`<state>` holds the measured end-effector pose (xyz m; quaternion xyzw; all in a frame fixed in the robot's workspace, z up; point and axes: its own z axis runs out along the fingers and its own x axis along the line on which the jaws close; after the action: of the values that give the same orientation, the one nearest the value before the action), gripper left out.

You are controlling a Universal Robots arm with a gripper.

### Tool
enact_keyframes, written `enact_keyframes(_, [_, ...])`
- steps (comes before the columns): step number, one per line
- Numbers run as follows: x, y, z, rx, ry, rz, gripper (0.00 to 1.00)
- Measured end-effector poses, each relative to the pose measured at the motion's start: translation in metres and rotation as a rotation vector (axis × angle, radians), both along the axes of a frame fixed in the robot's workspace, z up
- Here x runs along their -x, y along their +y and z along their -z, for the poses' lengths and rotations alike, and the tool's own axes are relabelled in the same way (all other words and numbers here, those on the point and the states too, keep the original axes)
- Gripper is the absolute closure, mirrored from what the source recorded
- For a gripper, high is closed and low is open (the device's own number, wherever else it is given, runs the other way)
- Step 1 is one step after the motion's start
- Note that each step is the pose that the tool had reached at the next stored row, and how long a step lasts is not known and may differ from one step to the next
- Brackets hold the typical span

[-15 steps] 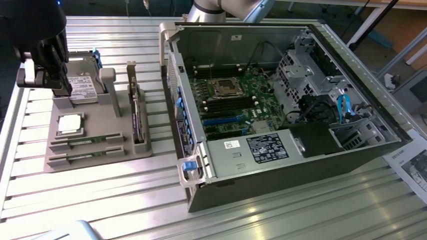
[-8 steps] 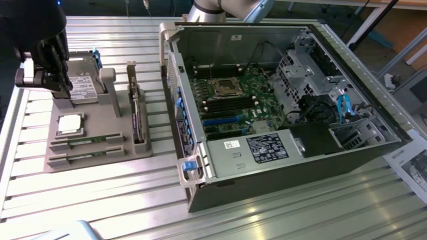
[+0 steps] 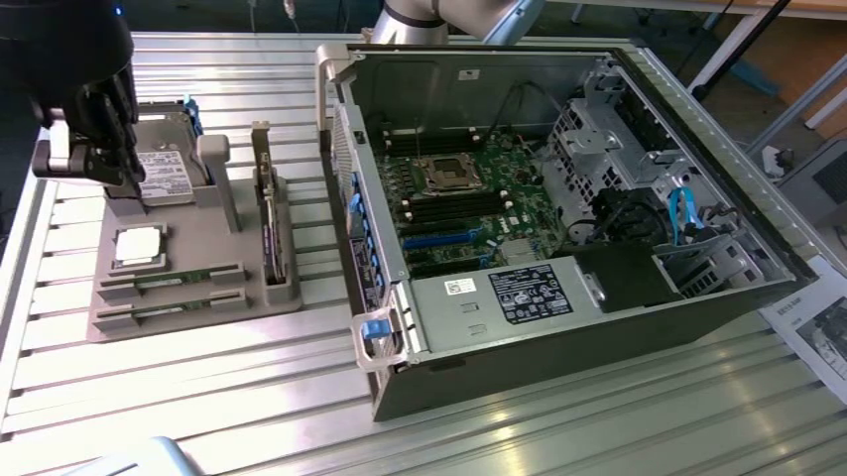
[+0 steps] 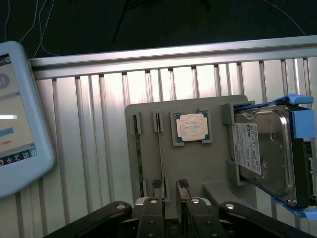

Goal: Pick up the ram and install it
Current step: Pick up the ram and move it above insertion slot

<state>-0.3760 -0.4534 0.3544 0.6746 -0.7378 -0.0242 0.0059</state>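
Observation:
Two ram sticks stand on edge in slots of a grey fixture tray (image 3: pixel 159 332): one ram stick (image 3: pixel 179 276) and a second ram stick (image 3: pixel 170 308) beside it. From the wrist they appear as thin green strips, ram (image 4: pixel 138 158) and ram (image 4: pixel 160 144). My gripper (image 3: pixel 90 149) hovers high above the tray, near the ram sticks, clear of both sticks. Its fingertips (image 4: pixel 157 187) stand apart with only bare tray between them, so the gripper (image 4: pixel 170 187) is open and holds nothing.
The tray also carries a silver processor chip (image 3: pixel 139 246) and an upright dark expansion card (image 3: pixel 273 238). An open computer case (image 3: pixel 556 337) with its motherboard (image 3: pixel 457 198) lies at the exterior view's right. A tablet (image 4: pixel 15 124) rests near the tray on the slatted metal table.

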Motion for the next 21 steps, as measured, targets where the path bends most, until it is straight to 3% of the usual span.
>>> enact_keyframes(21, [0.0, -0.0176, 0.0451, 0.0, 0.0, -0.015, 0.76])
